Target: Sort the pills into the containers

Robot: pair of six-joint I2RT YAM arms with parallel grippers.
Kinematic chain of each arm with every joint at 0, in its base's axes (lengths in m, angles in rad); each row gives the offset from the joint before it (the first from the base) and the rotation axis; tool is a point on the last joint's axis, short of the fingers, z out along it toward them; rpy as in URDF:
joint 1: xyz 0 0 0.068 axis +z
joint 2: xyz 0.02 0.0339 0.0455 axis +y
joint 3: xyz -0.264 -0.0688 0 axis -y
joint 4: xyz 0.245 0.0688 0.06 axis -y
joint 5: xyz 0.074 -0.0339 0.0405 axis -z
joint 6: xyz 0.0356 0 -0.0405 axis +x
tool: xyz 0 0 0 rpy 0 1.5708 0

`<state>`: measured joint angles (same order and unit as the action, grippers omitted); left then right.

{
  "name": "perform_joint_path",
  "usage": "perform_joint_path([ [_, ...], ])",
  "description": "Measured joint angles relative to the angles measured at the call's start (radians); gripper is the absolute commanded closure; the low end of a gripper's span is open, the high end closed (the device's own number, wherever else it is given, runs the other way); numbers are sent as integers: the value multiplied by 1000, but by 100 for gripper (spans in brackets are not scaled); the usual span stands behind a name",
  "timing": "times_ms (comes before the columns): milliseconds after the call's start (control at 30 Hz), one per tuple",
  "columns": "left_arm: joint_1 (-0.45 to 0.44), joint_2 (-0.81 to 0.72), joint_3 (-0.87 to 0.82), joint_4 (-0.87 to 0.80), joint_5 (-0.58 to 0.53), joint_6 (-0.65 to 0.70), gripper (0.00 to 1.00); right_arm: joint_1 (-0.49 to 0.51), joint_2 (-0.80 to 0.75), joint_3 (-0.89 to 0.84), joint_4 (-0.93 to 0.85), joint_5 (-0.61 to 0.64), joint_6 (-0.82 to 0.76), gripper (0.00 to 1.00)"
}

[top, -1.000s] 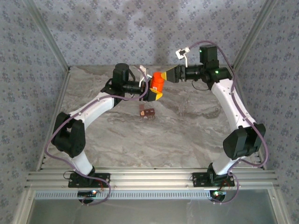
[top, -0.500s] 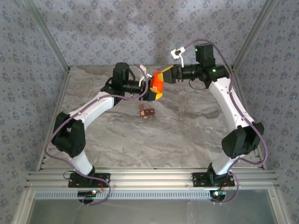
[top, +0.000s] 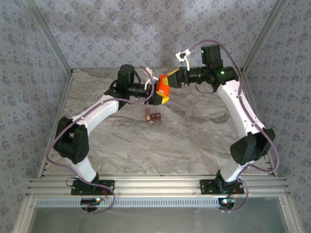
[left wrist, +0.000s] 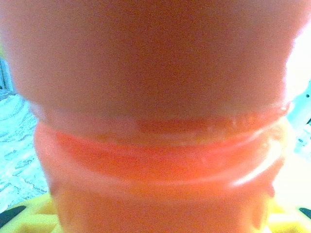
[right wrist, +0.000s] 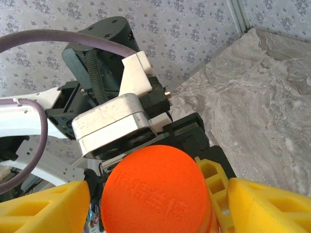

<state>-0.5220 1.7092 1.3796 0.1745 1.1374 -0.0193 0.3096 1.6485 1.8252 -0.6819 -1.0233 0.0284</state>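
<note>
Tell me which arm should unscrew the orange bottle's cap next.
Right. The right gripper has its yellow fingers either side of the cap of the orange bottle, ready to close and twist. The left gripper clamps the bottle's body, so it likely serves best as anchor.

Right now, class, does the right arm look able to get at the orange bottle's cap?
Probably yes. The right gripper has a yellow finger on each side of the cap, while the left gripper holds the orange bottle; nothing stands between.
</note>
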Motion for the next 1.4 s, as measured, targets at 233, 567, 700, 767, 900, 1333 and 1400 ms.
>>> perform_joint_path([
  [233,0,0,9,-12,4,3,100,14,0,20,-45,31,-40,42],
  [567,0,9,14,-23,3,3,100,20,0,25,-62,76,-48,59],
  [700,1,14,14,-37,-16,3,100,48,-2,28,-69,169,-26,60],
  [767,4,15,12,-44,-34,3,100,76,-3,32,-66,252,7,61],
  [900,9,15,-13,-23,-87,-17,100,138,-11,14,-22,428,114,62],
  [1333,15,15,-100,108,-233,-98,100,192,-47,-127,163,657,372,34],
  [1400,15,15,-99,130,-235,-87,100,185,-52,-128,158,657,377,22],
])
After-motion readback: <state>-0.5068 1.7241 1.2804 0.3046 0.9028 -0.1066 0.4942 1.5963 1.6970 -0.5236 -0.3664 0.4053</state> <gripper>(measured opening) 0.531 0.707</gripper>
